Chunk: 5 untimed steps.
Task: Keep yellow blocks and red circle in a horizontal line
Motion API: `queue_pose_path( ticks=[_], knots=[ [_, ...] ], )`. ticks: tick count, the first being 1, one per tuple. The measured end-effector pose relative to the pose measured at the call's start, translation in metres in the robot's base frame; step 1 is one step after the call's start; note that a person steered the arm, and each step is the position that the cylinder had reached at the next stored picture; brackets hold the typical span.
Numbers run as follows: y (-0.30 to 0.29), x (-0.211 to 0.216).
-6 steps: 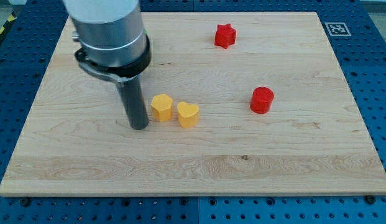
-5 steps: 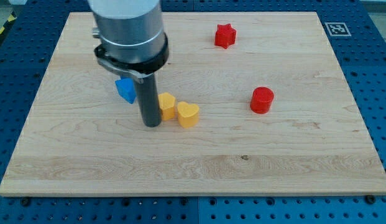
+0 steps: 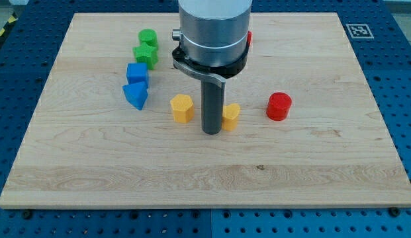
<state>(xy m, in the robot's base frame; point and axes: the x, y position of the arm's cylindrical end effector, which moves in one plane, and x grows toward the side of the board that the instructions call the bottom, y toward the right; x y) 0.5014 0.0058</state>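
My tip [image 3: 211,131] stands on the wooden board between the two yellow blocks. A yellow block [image 3: 182,108] of hexagon-like shape lies just to its left. A second yellow block [image 3: 231,115] lies against the rod's right side, partly hidden by it. The red circle [image 3: 279,106] lies further to the view's right, roughly level with the yellow blocks. The three lie in a rough row across the board's middle.
Two green blocks [image 3: 147,47] lie at the upper left, with a blue cube [image 3: 137,73] and a blue triangle-like block [image 3: 136,96] below them. A red block [image 3: 249,38] is mostly hidden behind the arm. A marker tag [image 3: 357,30] sits at the board's top right corner.
The rod has moved right, from left of both yellow blocks to between them. The right yellow block has slid right toward the red circle. The blue and green blocks now show.
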Motion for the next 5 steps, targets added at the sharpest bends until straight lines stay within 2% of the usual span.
queue_pose_path(
  ticks=[2, 5],
  knots=[
    [0.003, -0.026],
    [0.011, -0.005]
  ],
)
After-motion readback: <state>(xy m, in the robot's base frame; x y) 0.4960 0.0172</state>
